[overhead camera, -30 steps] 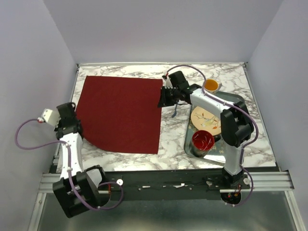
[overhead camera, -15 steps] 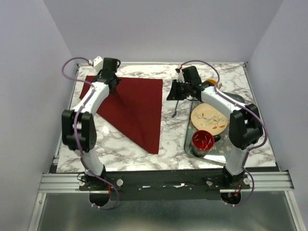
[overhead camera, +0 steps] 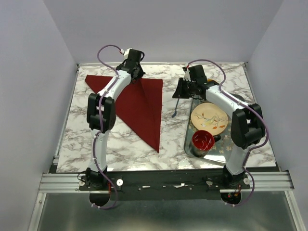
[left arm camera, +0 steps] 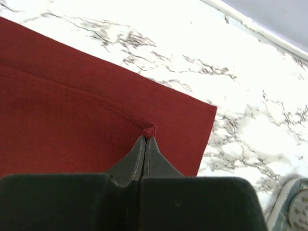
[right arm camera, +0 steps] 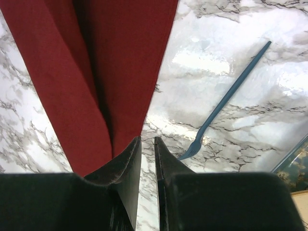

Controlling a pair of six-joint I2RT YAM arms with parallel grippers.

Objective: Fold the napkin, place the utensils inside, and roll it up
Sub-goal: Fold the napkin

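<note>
A napkin (overhead camera: 144, 103) corner is clamped in the left gripper (left arm camera: 148, 137) above its far right corner, fold looks nearly made. The fork (right arm camera: 226, 101) is lying on the table (overhead camera: 168, 144) between napkin and tray (overhead camera: 187, 139), long axis near-to-far, just by the right gripper (right arm camera: 147, 139), whose jaws are slightly apart, nothing held.

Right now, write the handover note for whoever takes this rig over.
Left gripper: shut on a corner of the dark red cloth napkin, near the far edge of the white marble table; diagonal fold under way, corner not released.
Right gripper: jaws slightly apart, empty, beside the napkin's edge.
Slim blue plastic fork: on the table right of the napkin, untouched.
Left to do: finish fold, put fork inside, roll.
</note>
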